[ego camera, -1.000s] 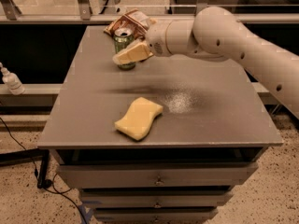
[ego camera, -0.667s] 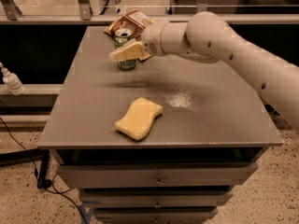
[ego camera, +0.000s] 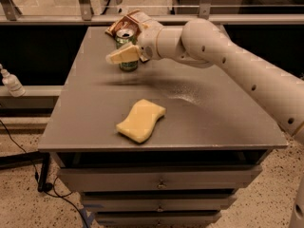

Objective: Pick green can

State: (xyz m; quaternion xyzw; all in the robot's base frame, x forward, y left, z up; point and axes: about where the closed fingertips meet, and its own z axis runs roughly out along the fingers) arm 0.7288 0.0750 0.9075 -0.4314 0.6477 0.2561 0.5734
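Grey table (ego camera: 90,108): gripper (ego camera: 122,54) at the green can (ego camera: 126,36), logo unreadable.

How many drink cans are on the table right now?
1. The green can stands at the table's far left, just in front of the snack bag, with the gripper at its near side. The arm and bag could hide another.
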